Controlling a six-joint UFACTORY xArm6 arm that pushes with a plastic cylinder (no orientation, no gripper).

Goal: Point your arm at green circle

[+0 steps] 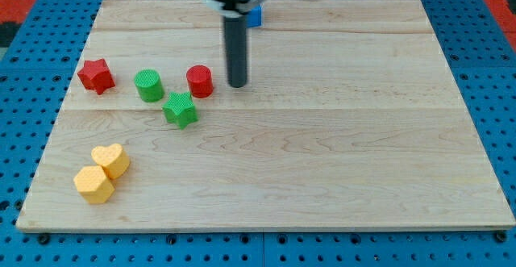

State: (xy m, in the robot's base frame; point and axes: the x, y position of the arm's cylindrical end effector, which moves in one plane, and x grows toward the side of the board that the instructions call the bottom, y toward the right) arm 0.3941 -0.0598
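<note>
A pale wooden tabletop [322, 178] on blue pegboard [24, 25]; my tip [238, 84], a bare rod without fingers, stands just right of the red cylinder [200, 81], the green circle [148, 85] beyond it.

A: Green circle [148, 85], condition?

B: Short green cylinder, upright on its flat base, round top face showing, resting on the worktop [322, 170] in the view's upper left part.

A: My tip [238, 84]?

B: Well apart, on its right at about level height, not touching.
</note>
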